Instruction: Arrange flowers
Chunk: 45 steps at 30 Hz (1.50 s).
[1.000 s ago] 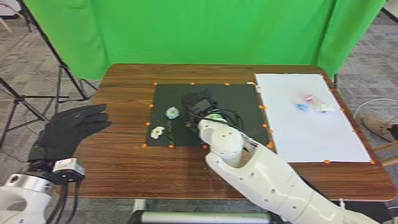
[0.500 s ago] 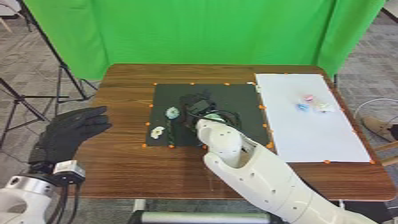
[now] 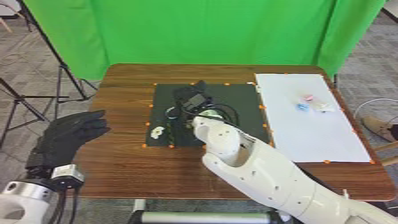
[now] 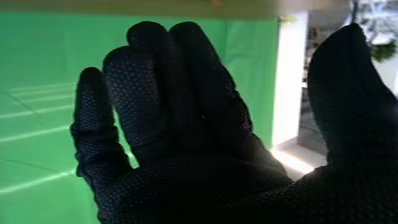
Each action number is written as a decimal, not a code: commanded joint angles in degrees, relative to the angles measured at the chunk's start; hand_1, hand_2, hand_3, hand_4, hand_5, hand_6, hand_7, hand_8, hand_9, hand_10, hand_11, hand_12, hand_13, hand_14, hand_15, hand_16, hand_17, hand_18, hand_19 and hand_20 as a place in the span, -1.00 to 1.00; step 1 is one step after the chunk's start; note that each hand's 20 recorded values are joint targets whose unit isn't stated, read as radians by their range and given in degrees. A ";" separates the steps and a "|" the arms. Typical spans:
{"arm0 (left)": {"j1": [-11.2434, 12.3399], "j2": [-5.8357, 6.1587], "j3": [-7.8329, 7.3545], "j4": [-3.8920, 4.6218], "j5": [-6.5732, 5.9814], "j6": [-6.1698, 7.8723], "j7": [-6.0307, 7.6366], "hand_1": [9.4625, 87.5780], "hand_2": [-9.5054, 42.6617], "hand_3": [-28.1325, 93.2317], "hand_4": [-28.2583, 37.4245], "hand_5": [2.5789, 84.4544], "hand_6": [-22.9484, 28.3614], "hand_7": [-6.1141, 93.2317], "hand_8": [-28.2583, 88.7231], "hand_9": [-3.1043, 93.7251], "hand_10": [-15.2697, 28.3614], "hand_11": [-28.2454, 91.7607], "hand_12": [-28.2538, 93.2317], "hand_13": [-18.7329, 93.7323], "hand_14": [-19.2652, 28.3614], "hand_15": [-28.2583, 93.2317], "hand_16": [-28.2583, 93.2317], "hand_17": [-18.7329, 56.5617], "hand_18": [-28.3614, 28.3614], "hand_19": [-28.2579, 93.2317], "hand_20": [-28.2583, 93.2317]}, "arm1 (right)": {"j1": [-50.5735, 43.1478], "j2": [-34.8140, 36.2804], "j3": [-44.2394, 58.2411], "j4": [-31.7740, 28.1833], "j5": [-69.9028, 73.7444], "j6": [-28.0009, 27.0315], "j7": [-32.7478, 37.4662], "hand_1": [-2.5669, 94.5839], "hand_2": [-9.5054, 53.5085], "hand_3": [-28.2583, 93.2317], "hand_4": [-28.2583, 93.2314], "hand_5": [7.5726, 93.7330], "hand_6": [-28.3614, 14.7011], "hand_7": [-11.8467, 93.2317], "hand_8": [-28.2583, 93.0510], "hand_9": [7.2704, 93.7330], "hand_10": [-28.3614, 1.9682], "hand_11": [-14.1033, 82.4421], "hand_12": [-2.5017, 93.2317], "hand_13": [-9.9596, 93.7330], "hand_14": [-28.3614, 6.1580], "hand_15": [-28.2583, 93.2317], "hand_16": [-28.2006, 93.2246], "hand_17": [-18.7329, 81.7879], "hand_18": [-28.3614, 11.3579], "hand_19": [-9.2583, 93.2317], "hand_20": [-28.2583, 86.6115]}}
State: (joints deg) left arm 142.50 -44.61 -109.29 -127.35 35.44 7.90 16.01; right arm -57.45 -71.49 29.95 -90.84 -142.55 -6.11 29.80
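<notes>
Our right robot hand (image 4: pixel 191 175) has shifted left across the black mat (image 3: pixel 242 95), and the long-stemmed flower (image 3: pixel 171 134) now lies just beside it. Its fingers are straight, thumb spread wide, nothing held; we judge a grasp is being lined up. The white flower (image 3: pixel 157 132) lies nearer us than the hand; small blooms (image 3: pixel 303 107) rest well to its right.

Right hand (image 3: pixel 191 95) outstretched (thumb apart), left hand (image 3: pixel 67 134) relaxed

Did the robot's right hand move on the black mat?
Yes, the right hand moved a little left, closer to the left edge of the black mat.
</notes>
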 commanded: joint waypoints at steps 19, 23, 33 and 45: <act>7.76 -0.21 -1.06 -2.82 -1.29 3.72 4.96 -0.54 -0.43 0.80 -0.49 0.13 0.46 -0.60 -0.66 -0.06 0.75 0.12 -0.35 -0.09 1.00 0.51 -0.74 -0.72 0.78 0.40 -0.19 | -17.13 34.41 32.42 -12.20 25.20 -5.66 3.08 -0.43 -0.63 0.88 -0.95 0.13 -0.11 -0.44 -0.72 0.13 -0.43 0.06 -0.56 0.10 -0.33 0.77 -0.23 -0.38 -0.84 0.59 0.04; 7.27 0.11 -0.27 -2.65 -1.38 3.83 5.39 -0.54 -0.43 0.80 -0.49 0.13 0.46 -0.60 -0.65 -0.06 0.74 0.12 -0.35 -0.09 1.00 0.50 -0.74 -0.72 0.78 0.40 -0.19 | -19.00 34.26 35.89 -8.70 25.35 -5.18 5.51 -0.43 -0.64 0.89 -0.95 0.12 -0.10 -0.44 -0.72 0.13 -0.41 0.06 -0.56 0.11 -0.31 0.77 -0.23 -0.38 -0.82 0.60 0.04; 5.89 0.63 1.68 -2.11 -1.89 4.04 6.47 -0.54 -0.43 0.80 -0.49 0.13 0.46 -0.61 -0.65 -0.06 0.75 0.12 -0.35 -0.09 1.00 0.50 -0.74 -0.72 0.78 0.40 -0.19 | -17.19 32.58 35.18 -3.00 19.61 -4.42 6.22 -0.43 -0.65 0.89 -0.97 0.12 -0.07 -0.42 -0.72 0.13 -0.37 0.05 -0.57 0.12 -0.27 0.76 -0.23 -0.36 -0.81 0.60 0.05; 5.22 0.28 1.45 -2.00 -1.71 3.35 5.44 -0.54 -0.43 0.80 -0.49 0.13 0.46 -0.61 -0.65 -0.06 0.75 0.12 -0.35 -0.09 1.00 0.50 -0.74 -0.72 0.78 0.40 -0.19 | -15.38 29.50 31.36 -2.67 19.16 -4.43 7.56 -0.43 -0.70 0.89 -0.99 0.15 -0.03 -0.40 -0.74 0.15 -0.33 0.06 -0.57 0.14 -0.24 0.75 -0.22 -0.35 -0.82 0.60 0.06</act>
State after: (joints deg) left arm 147.52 -44.13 -107.71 -129.55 34.01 11.50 21.79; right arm -73.83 -39.62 62.74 -93.56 -123.26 -10.11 35.86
